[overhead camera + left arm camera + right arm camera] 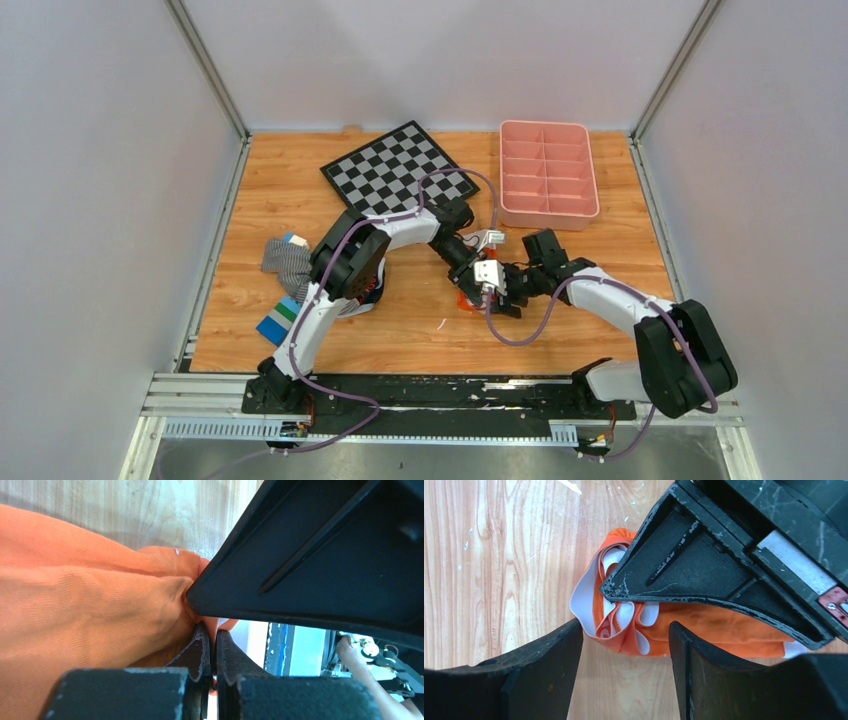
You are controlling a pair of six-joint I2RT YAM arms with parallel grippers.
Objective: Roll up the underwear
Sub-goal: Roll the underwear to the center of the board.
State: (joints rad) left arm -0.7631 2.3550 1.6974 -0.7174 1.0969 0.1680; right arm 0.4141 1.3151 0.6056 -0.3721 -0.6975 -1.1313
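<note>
Well, starting at your left: the grey-and-white striped garment [285, 257] lies well apart from both sets of jaws, out beyond the left arm's elbow, so it is not your worry. Your left gripper [212, 630] is closed, with a thin lip of the underwear [719, 622] pinched between its pads. The rest of the orange fabric bulges out to one side of those jaws as a loose bundle. In the right wrist view that bundle is a rough coil, with white trim [586, 597] looping out at its end. The end sits just ahead of the gap of your right gripper [625, 627], whose jaws stand apart and hold nothing, one finger to either side of the coil's end.

The risks, as I judge them:
- **Left pinch:** it holds only a little cloth, so a tug or twist may slip it free and let the coil spring open.
- **Right jaws:** if you close them from here, they may catch just the trim loops rather than the whole roll, and pull them out.
- **Crowding:** the left finger lies right across the front of the right jaws, so a hasty move could knock the two together or drag the roll across the table [499, 580].
</note>
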